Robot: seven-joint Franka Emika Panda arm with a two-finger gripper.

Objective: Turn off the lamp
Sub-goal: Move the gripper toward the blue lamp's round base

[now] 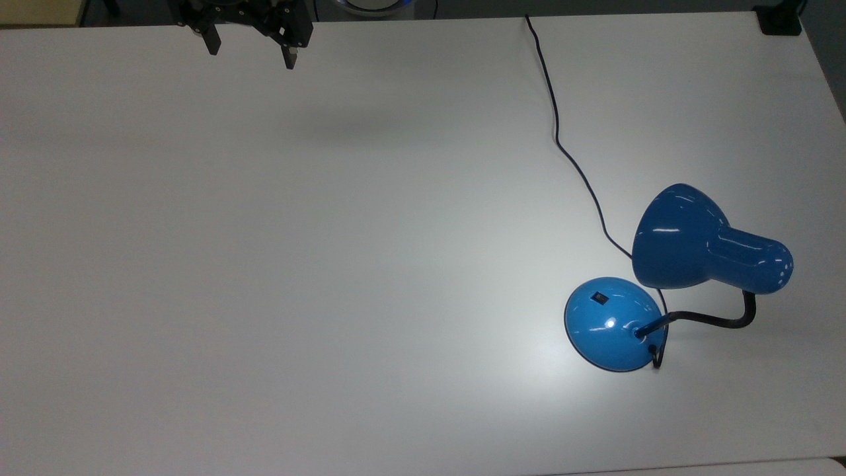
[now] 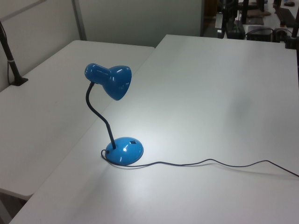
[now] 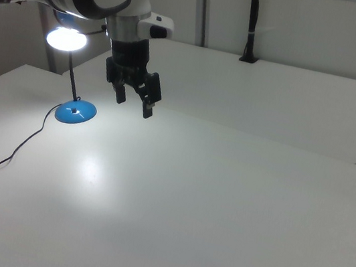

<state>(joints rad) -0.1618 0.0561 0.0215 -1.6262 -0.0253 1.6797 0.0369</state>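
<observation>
The lamp is a glossy blue desk lamp with a black gooseneck, and it is lit. Its shade [image 1: 681,238] leans over the domed base [image 1: 611,324], which carries a small black switch [image 1: 599,298]. A bright pool of light lies on the white table around the base [image 2: 124,150]. In the right view the shade's mouth [image 3: 66,38] glows above the base [image 3: 75,113]. My gripper [image 1: 251,54] hangs open and empty at the far edge in the top view's upper left, far from the lamp. In the right view the gripper [image 3: 134,101] hovers above the table, right of the lamp.
A thin black cord [image 1: 558,139] runs from the lamp's base across the table to its far edge. A second white table [image 2: 51,88] adjoins, with a black clamped post [image 2: 11,60]. A black block [image 1: 780,23] sits at the top view's upper right corner.
</observation>
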